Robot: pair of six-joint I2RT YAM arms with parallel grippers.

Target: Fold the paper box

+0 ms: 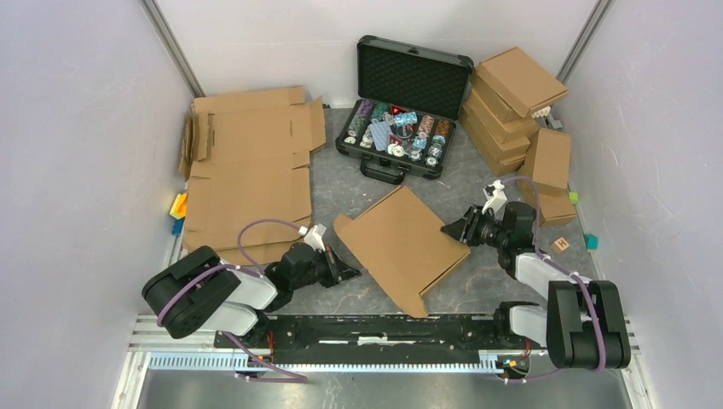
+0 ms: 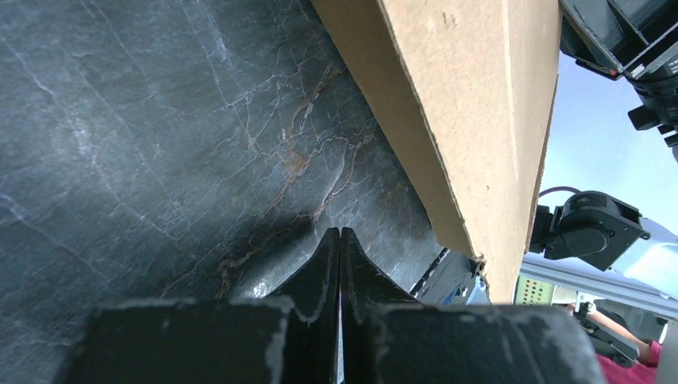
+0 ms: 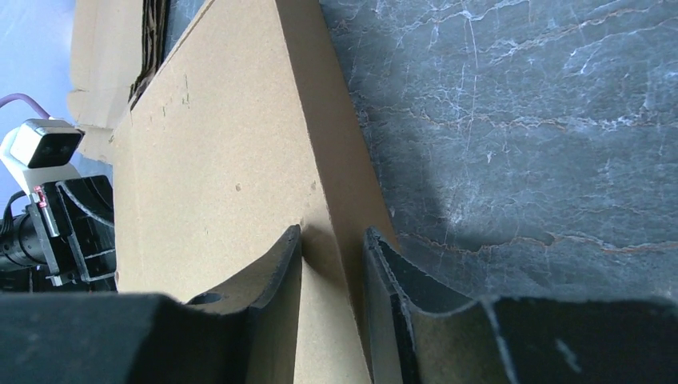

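Folding looks nearly done: paper box point(image 1: 401, 243) lies closed up at the table's point(image 1: 341, 183) middle | right gripper point(image 1: 449, 228) straddles its right edge, pinch unclear | left gripper point(image 1: 350, 273) closed, empty, beside its left edge | left: probably seating the lid

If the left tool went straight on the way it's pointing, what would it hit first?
Probably the paper box: the shut left tool points low across the table at the box's near side. Depth is unclear, so it might graze the table first.
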